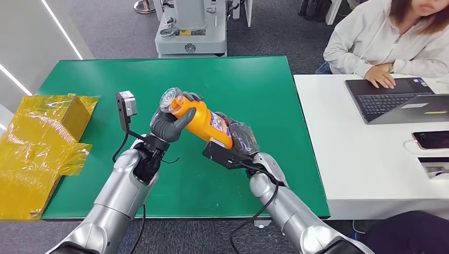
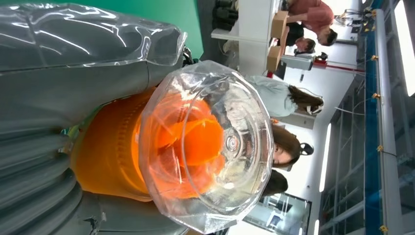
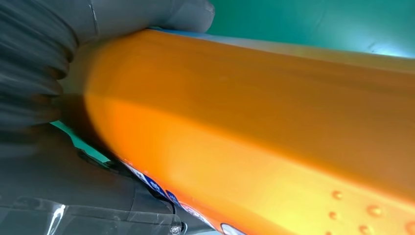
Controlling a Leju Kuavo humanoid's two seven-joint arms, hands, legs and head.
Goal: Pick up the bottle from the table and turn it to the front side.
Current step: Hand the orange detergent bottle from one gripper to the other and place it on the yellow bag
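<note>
Bottle (image 1: 204,120): orange plastic, clear faceted cap, printed label.
Held off the green table (image 1: 254,79), lying tilted with the cap end up and toward the robot's left, base lower to its right. Label band faces up near the base end. Orange neck shows through the cap.

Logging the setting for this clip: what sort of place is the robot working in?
Probably an office or robotics lab. A green table stands beside a white desk where a person uses a laptop, with grey machinery behind on the carpeted floor.
</note>
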